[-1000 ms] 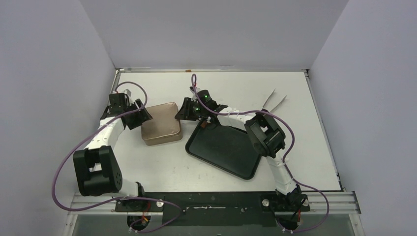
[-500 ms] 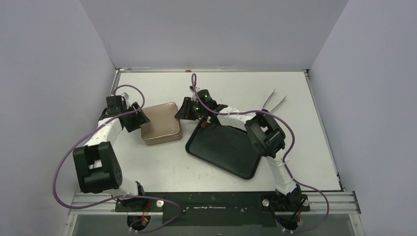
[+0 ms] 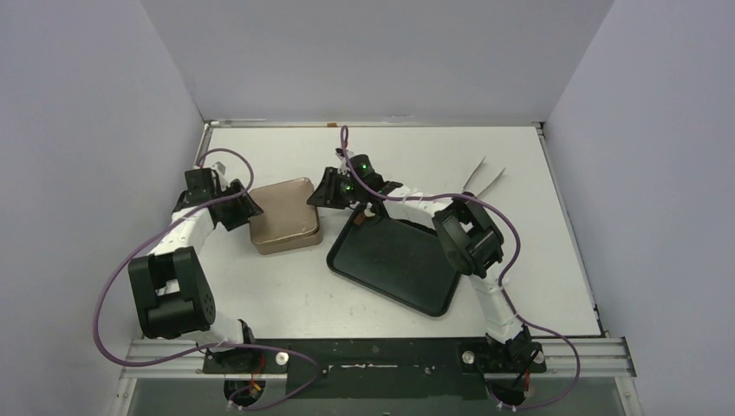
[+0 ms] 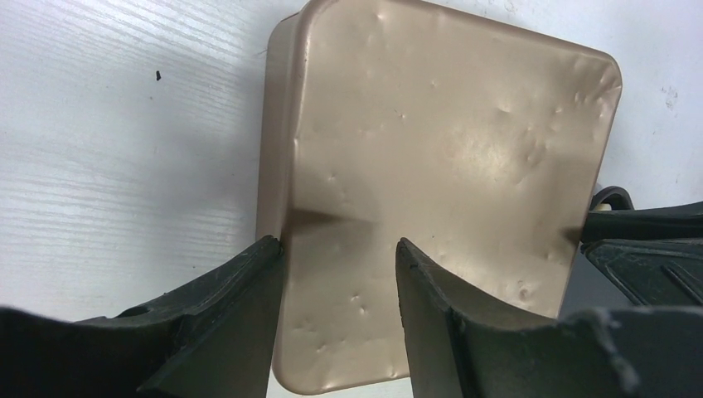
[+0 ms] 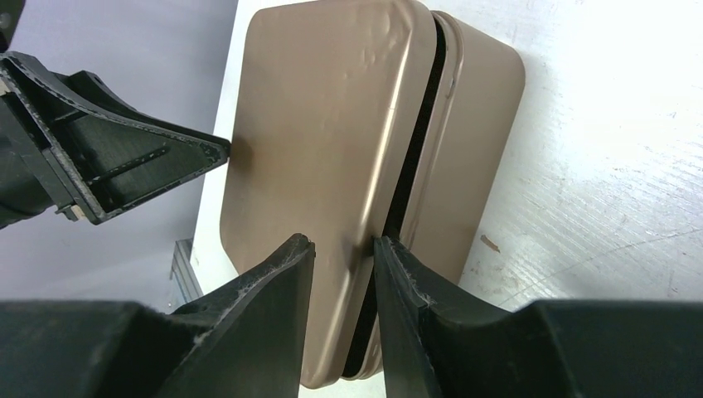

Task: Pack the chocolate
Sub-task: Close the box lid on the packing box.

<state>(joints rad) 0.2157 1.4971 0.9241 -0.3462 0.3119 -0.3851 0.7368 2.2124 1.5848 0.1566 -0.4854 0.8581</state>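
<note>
R gripper [image 5: 341,242] pinching lid [image 5: 323,124] now tilts it off tin [image 5: 482,108]; L gripper [image 4: 337,246] narrows beside tin, grip unclear; access for chocolate.

At bottom centre, the right gripper [image 5: 341,245] pinches the gold-brown lid [image 5: 323,124], a dark gap parting it from the tin [image 5: 479,124] at its right.

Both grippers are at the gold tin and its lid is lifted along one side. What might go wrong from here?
1. The right gripper pinches only the thin edge of the lid; it may slip and the lid drop back on the tin.
2. The left gripper has its jaws apart at the tin's opposite side, not clearly clamping; the tin may slide or rise with the lid.
</note>
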